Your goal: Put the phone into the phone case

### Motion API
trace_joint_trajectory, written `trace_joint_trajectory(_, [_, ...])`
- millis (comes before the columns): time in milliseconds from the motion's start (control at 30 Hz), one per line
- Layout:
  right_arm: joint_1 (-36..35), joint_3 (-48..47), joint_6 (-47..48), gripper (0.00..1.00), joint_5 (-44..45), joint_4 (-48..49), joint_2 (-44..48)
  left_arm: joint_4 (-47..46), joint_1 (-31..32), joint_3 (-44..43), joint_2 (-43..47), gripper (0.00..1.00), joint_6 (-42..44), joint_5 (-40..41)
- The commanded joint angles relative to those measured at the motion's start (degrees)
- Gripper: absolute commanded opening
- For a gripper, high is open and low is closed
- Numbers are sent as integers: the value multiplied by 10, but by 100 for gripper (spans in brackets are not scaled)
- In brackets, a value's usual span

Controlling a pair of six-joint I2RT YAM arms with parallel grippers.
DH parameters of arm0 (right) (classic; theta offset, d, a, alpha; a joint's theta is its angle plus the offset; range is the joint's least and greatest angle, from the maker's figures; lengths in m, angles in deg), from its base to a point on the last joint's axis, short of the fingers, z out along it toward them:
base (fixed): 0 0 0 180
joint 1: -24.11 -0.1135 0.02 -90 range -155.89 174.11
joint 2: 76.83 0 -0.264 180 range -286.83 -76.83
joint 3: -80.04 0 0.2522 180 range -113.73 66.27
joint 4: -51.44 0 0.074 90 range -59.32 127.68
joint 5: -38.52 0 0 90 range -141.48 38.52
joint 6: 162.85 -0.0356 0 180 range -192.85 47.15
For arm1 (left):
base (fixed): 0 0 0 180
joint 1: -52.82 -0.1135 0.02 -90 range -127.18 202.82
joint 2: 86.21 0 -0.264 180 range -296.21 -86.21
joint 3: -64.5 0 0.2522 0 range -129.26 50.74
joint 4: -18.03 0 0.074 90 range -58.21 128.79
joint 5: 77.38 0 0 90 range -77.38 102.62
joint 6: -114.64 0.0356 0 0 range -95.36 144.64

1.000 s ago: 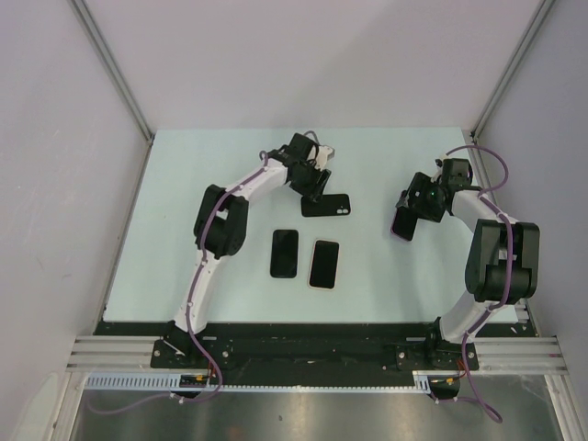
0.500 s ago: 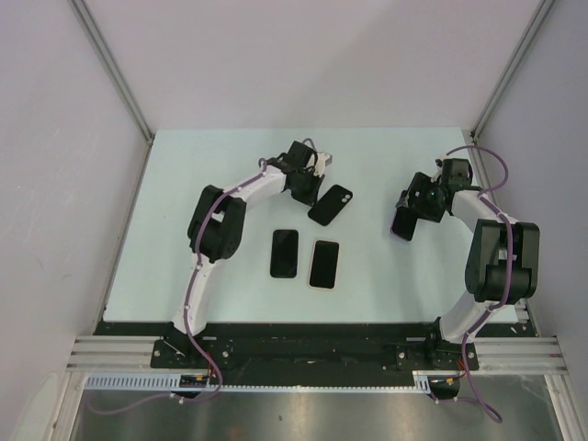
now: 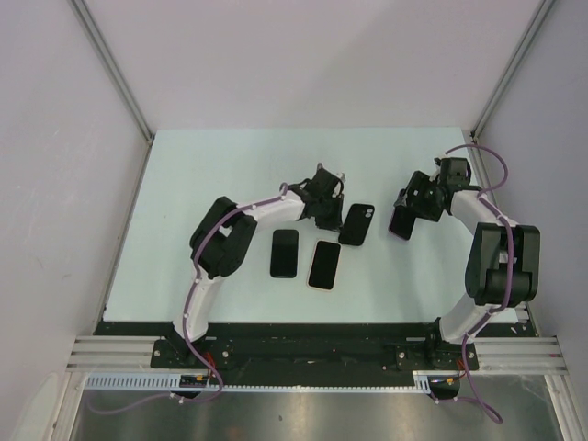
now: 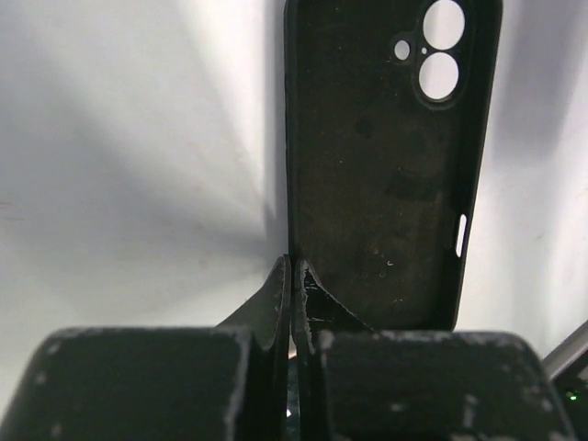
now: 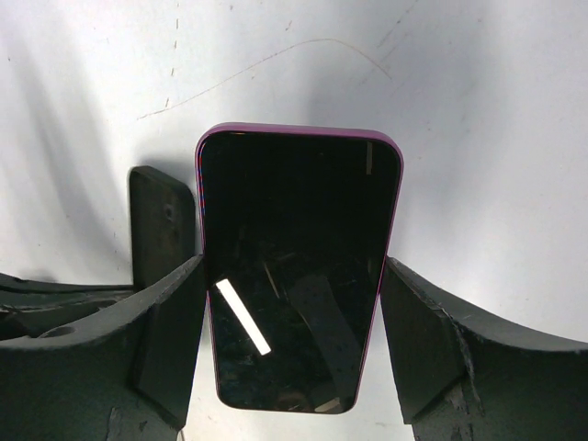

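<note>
One phone [image 5: 299, 276] is purple-rimmed and dark-screened; the phone case [image 4: 386, 184] is black.

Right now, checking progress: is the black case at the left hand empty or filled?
Empty: the black case shows bare inner lining and open camera holes.

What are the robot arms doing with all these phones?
The left end effector pinches the edge of an empty black phone case, open side up. The right end effector grips a purple-edged phone by its sides. Two more phones lie on the table between the arms. Nothing is in the case yet.
</note>
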Motion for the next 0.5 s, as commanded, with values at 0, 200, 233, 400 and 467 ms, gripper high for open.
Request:
trace_joint_trajectory(0, [-10,-4,-9,47,12,-13,39,-37,26,12,37,0,-91,26])
trace_joint_trajectory(200, [-10,-4,-14,47,27,-31,56,-109,34,84,57,12,-145,0])
trace_joint_trajectory(233, [-10,-4,-17,47,27,-32,57,-109,35,86,58,15,-145,-2])
trace_joint_trajectory(400, [-35,-3,-23,47,21,-31,55,-223,37,170,96,38,-183,-68])
trace_joint_trajectory(467, [-46,-3,-30,47,16,-21,52,-279,38,189,110,43,-199,-108])
